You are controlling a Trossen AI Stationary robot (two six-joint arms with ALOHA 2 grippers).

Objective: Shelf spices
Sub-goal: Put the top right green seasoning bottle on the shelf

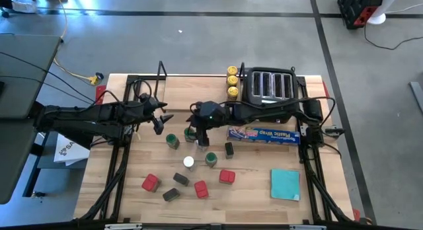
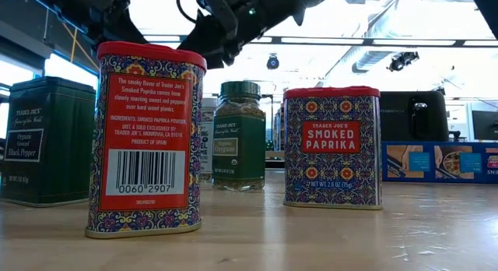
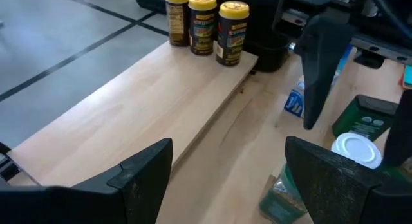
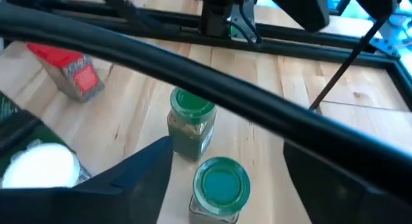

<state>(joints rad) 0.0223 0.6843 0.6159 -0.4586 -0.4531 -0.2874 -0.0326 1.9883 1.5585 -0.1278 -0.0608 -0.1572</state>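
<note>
I see three yellow-lid jars (image 1: 232,81) already standing upright in a row on the shelf (image 1: 192,76), at the end nearest the toaster (image 1: 271,85); my left wrist camera shows them (image 3: 203,18) side by side on the pale plank (image 3: 129,114). The rest of the spices are loose on the bench (image 1: 251,190), in front of the shelf. Three green-lid jars (image 1: 172,141) stand around mid-bench with a white-lid jar (image 1: 189,162) among them. Red tins (image 1: 151,183) and dark tins (image 1: 171,194) lie scattered nearer the front edge, and one more dark tin (image 1: 229,149) sits beside the rightmost green jar.

My right end effector (image 1: 200,132) hangs over that middle cluster, slanting down to the left, its fingers spread wide and holding nothing. Its wrist camera looks down on two green-lid jars (image 4: 190,121) between the fingers, with the white lid (image 4: 38,169) and a red-capped container (image 4: 67,73) off to one side.

My left end effector (image 1: 160,121) hovers above the bench just in front of the shelf, fingers wide apart and empty.

From bench level, two smoked paprika tins (image 2: 148,139) fill the foreground, with a dark green pepper tin (image 2: 47,139) beside them and a green-lid jar (image 2: 240,135) farther back.

The blue wrap box (image 1: 263,134) lies in front of the toaster, and a teal square (image 1: 285,184) lies flat toward the bench's right front.
</note>
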